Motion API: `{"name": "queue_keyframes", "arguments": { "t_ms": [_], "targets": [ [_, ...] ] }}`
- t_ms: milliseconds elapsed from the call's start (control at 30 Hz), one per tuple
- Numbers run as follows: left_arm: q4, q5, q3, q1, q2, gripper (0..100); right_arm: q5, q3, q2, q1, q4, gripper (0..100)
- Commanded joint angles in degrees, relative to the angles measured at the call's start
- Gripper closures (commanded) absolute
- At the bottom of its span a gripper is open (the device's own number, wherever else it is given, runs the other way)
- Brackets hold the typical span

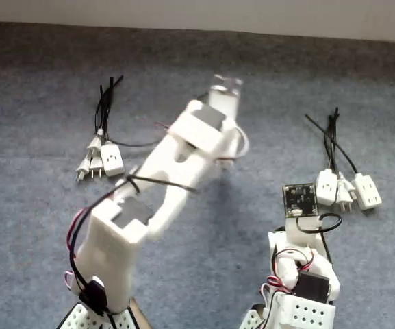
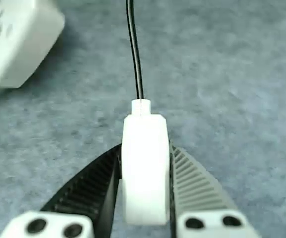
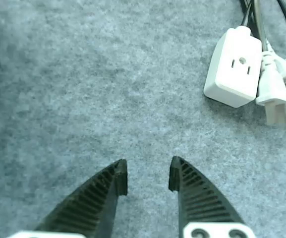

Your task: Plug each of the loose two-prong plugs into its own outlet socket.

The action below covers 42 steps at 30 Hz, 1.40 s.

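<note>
In the left wrist view my left gripper (image 2: 145,148) is shut on a white outlet socket whose black cord (image 2: 135,49) runs away over the carpet; its slots are hidden. A white outlet socket (image 2: 19,39) lies off to one side beyond it. The high view has the left arm stretched toward the table's middle, with its gripper (image 1: 224,92) blurred. My right gripper (image 3: 147,173) stands open above bare carpet, short of a white socket (image 3: 232,67) and a loose white plug (image 3: 271,89).
Grey carpet covers the table. In the high view a left cluster holds loose plugs (image 1: 91,156) and a socket (image 1: 112,159) on black cords. A right cluster holds two sockets (image 1: 326,186) (image 1: 367,192) with a plug (image 1: 346,193) between them.
</note>
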Motion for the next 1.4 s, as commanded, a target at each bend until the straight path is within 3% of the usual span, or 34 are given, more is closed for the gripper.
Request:
{"name": "queue_keyframes", "arguments": {
  "t_ms": [0,133,300,700,800,933,1233,1367],
  "targets": [
    [-0.97,-1.05,-1.01,2.86,-4.00,99,1.32,7.43,0.31,0.66,0.13,84.8],
    [-4.75,-1.14,3.65,0.48,-4.18,98,1.32,7.43,0.31,0.66,0.13,84.8],
    [-4.48,-2.73,5.14,-4.00,-4.18,86,1.32,7.43,0.31,0.66,0.13,84.8],
    [-4.57,-2.99,6.02,-4.00,-4.00,86,1.32,7.43,0.31,0.66,0.13,84.8],
    [-6.68,-9.05,8.75,-0.31,-3.03,83,1.32,7.43,0.31,0.66,0.13,84.8],
    [-7.21,-10.02,9.01,1.89,-2.68,79,1.32,7.43,0.31,0.66,0.13,84.8],
    [-6.77,-10.02,6.81,-1.89,-2.86,79,1.32,7.43,0.31,0.66,0.13,84.8],
    [-2.46,-10.02,3.03,-4.44,-2.77,78,1.32,7.43,0.31,0.66,0.13,84.8]
  ]
}}
